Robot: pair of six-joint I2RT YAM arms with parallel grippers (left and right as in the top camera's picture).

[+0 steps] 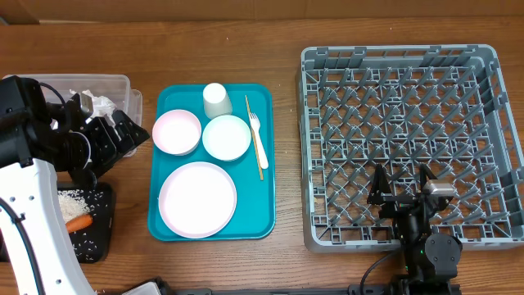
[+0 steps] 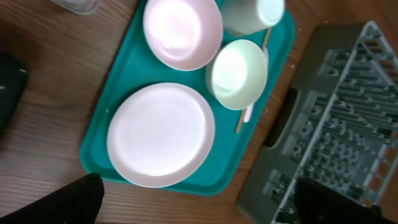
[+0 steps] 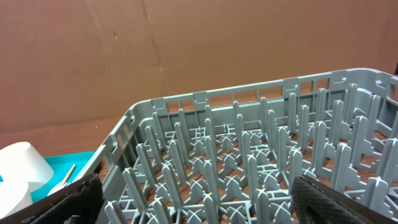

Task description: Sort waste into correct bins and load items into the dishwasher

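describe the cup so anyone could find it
Start at the teal tray left of the grey dish rack. At its far edge, beyond the pink bowl and white bowl, sits the small white cup. It alone is narrow and tall-sided; the rest are shallow.

A strip of bare table point(image 1: 287, 164) lies open between the teal tray point(image 1: 252, 209) and the grey rack point(image 1: 311, 147). Plate point(image 1: 197, 199), pink bowl point(image 1: 176, 132), white bowl point(image 1: 227, 137), cup point(image 1: 216, 100), fork point(image 1: 255, 124) and stick point(image 1: 249, 111) crowd the tray, nearly touching; upright pegs point(image 1: 393, 115) fill the rack's floor
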